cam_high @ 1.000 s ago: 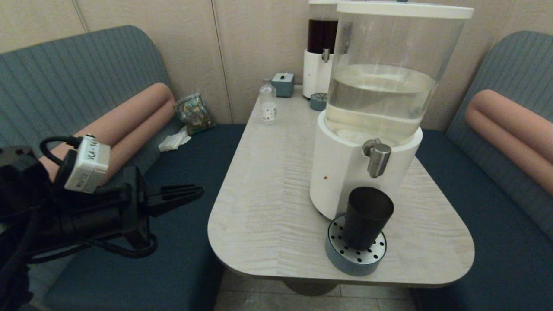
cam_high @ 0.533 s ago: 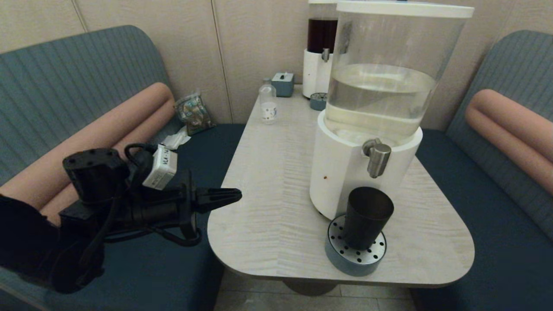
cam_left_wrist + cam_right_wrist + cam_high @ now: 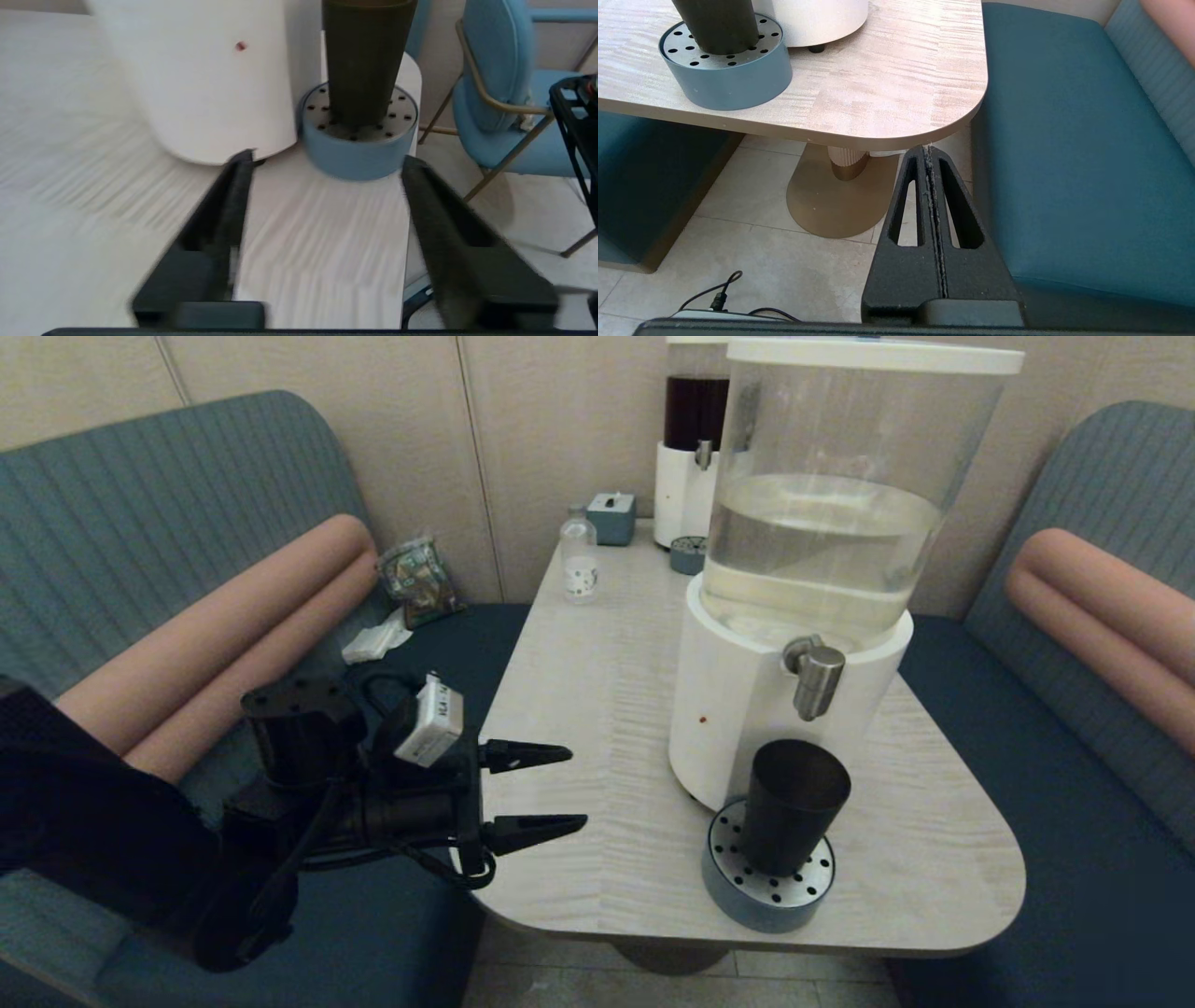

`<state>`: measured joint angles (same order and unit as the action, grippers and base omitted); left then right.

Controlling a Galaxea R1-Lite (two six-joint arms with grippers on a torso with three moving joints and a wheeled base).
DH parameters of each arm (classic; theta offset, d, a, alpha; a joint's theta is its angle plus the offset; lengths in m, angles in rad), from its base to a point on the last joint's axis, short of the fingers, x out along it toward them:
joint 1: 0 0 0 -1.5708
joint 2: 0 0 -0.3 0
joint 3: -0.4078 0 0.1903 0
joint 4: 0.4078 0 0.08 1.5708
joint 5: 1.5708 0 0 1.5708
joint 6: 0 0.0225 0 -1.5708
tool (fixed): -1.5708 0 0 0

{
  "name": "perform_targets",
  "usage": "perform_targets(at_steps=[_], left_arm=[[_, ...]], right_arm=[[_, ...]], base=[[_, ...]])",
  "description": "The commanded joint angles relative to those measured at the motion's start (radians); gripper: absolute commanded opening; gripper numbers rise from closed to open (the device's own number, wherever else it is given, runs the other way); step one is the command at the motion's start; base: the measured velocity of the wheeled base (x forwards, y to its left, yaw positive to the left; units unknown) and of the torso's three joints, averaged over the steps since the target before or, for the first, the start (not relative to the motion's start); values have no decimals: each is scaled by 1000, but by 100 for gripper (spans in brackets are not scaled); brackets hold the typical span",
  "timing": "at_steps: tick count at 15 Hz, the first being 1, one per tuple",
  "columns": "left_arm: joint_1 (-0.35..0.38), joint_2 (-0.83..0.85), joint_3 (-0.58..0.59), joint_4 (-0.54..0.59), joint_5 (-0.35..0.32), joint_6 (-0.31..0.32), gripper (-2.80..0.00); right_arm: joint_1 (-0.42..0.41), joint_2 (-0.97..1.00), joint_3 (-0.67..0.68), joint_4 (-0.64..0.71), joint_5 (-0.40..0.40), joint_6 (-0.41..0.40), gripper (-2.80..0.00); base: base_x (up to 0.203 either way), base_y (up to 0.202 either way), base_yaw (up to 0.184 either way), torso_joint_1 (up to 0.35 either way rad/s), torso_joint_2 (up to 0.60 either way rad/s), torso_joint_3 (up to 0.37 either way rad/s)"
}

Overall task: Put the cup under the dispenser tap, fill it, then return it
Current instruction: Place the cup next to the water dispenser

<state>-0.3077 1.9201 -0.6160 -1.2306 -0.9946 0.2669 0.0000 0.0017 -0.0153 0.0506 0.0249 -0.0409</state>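
The black cup stands upright on a round blue drip tray, directly below the brushed-steel dispenser tap of the big white-based dispenser with pale liquid. My left gripper hovers open over the table's left edge, level with the cup and well to its left, with nothing between its fingers. In the left wrist view the cup and tray lie straight ahead of the left gripper. My right gripper is shut and empty, low beside the table's near right corner.
A smaller dark-liquid dispenser, its little tray, a small clear bottle and a grey box stand at the table's far end. Teal benches flank the table. A blue chair stands beyond the table.
My left arm has swung down and rightward from over the bench to the table's left edge, and its gripper has opened from shut. The cup has not moved.
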Motion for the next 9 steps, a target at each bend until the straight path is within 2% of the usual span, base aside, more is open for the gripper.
perform_targets(at_steps=[1, 3, 4, 9], left_arm=[[-46, 29, -17, -8, 20, -7, 0], [-125, 58, -32, -15, 48, -35, 0], [-171, 90, -56, -17, 87, -46, 0], [-288, 211, -185, -40, 239, -87, 0]], right_arm=[[0, 1, 0, 0, 0, -1, -280], [0, 1, 0, 0, 0, -1, -280], [0, 1, 0, 0, 0, -1, -280], [0, 1, 0, 0, 1, -1, -280]], base=[[0, 0, 0, 0, 0, 0], [0, 0, 0, 0, 0, 0], [0, 0, 0, 0, 0, 0], [0, 0, 0, 0, 0, 0]])
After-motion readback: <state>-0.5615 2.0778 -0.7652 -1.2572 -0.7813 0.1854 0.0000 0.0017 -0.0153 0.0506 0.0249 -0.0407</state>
